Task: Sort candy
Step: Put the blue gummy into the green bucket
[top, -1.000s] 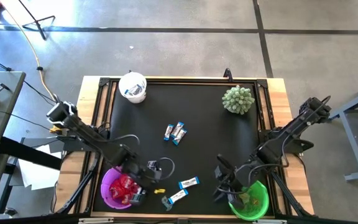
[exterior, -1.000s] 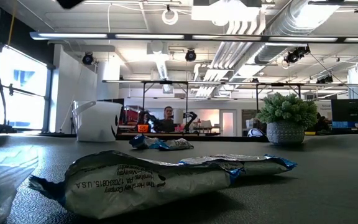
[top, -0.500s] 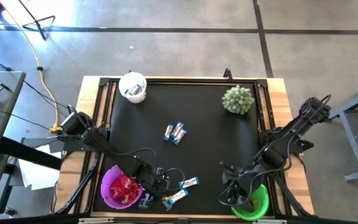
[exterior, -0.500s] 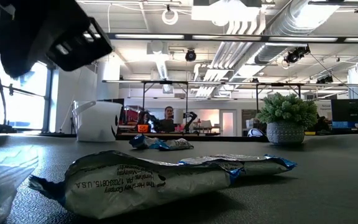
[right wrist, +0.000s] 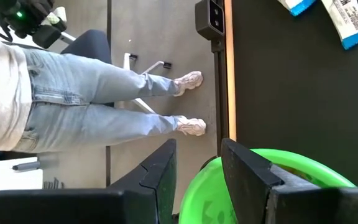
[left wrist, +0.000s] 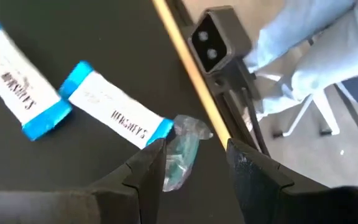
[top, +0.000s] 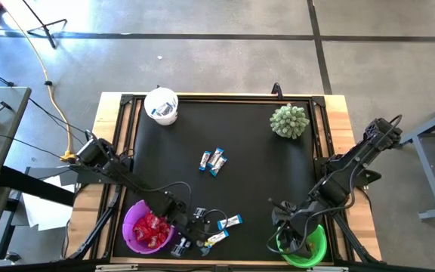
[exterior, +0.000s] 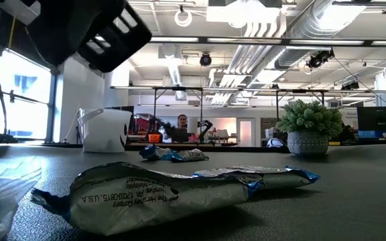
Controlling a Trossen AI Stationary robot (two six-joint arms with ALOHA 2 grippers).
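Left arm stretched low along the desk's [top: 255,166] near edge, left gripper [top: 189,236] just right of the purple bowl [top: 131,227], fingers spread and empty above a greenish candy [left wrist: 180,155] by a blue-and-white bar [left wrist: 118,114]. Right arm folded down at the near right corner, right gripper [top: 291,240] poised over the green bowl [top: 317,245], fingers parted, holding nothing. More bars [top: 214,160] lie mid-desk; red candy [top: 149,228] fills the purple bowl.
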